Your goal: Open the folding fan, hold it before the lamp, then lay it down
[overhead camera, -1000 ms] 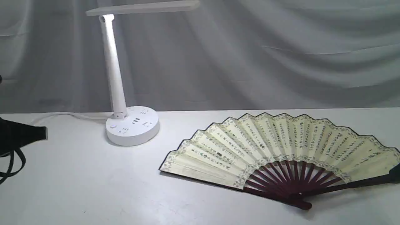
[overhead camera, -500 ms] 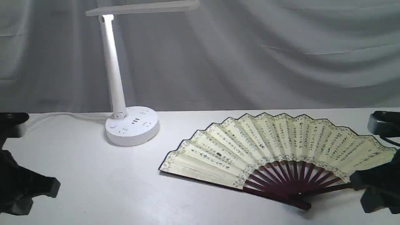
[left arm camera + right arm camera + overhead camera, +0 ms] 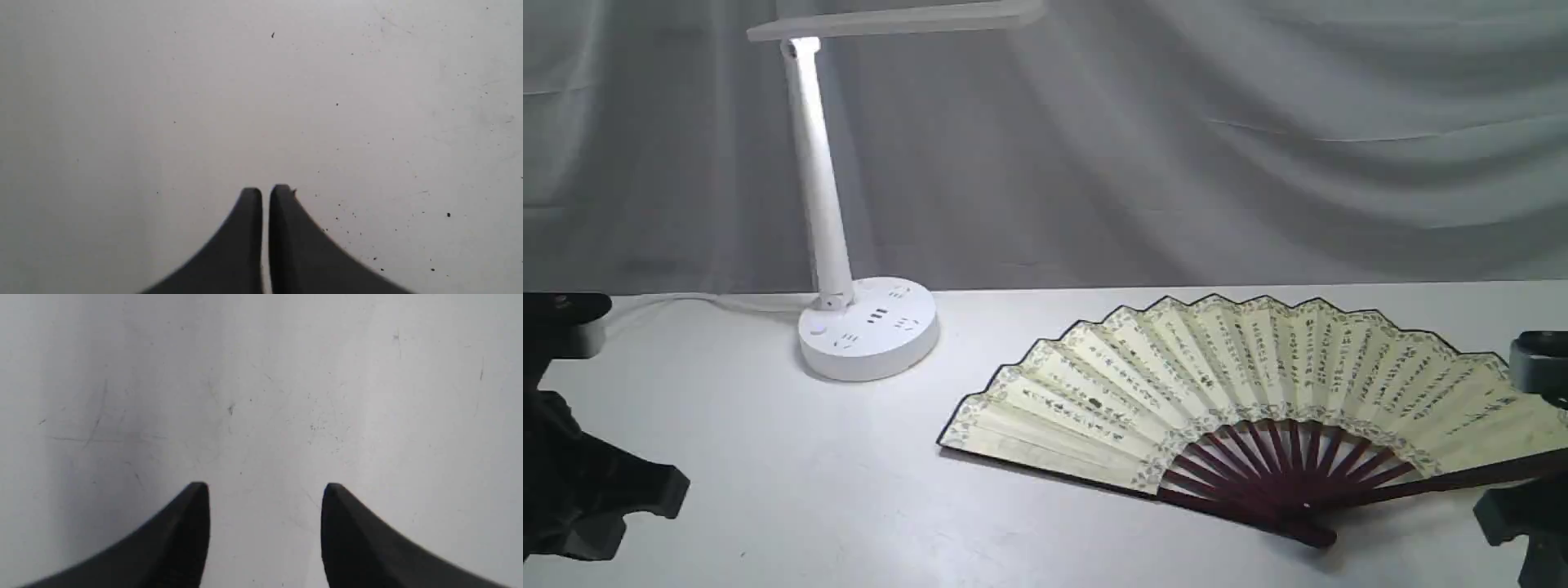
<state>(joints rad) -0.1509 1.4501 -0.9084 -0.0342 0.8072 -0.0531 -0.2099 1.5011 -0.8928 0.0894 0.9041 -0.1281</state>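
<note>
**benchbot_42:** Exterior view first. The folding fan [image 3: 1241, 384] lies spread fully open, flat on the table [image 3: 768, 474]. It's off to the right of the lamp [image 3: 821, 188] and well apart from its base. Half a second ago the right arm [image 3: 1523, 510] was sitting over the fan's right-hand guard stick. Now it's backed off to the frame edge, and I can't see it touching the fan. The left arm [image 3: 572, 490] is parked low on the left and has barely budged in that half second.

**ribs_n_paper:** So it let go? What does the left wrist view show?

**benchbot_42:** The left gripper [image 3: 265, 190] has its jaws pinched to a thin slit. There's nothing in it, just bare table below.

**ribs_n_paper:** And the right wrist?

**benchbot_42:** The right gripper [image 3: 265, 486] is a little under half open and empty, over scuffed table. No fan in either wrist shot. My read is that the fan's just lying there and the arms aren't done yet.
</note>
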